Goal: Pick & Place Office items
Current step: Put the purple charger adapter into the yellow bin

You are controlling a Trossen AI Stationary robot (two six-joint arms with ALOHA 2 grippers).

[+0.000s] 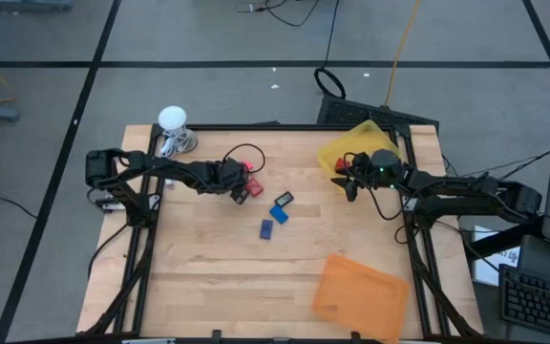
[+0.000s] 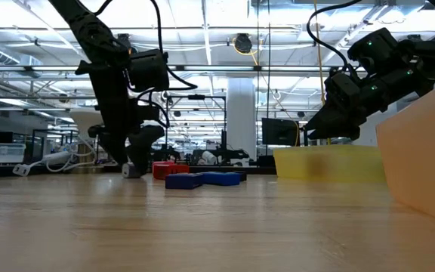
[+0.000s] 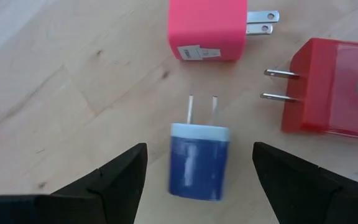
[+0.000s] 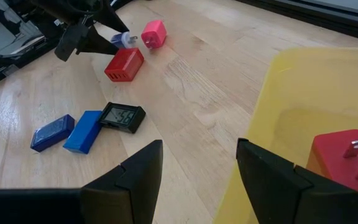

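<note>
My left gripper is open and low over the table. Its fingers stand on either side of a dark blue plug with a light blue cap, touching nothing; the plug lies flat on the wood. A pink plug and a red plug lie just beyond it. A black piece, a blue block and a dark blue block lie mid-table. My right gripper is open and empty, hovering at the yellow tray's left rim. A red plug lies inside that tray.
An orange tray lies at the near right of the table. A white ball-shaped object with a cord sits at the far left corner. A black cable loops over the left arm. Bare wood shows at the near left.
</note>
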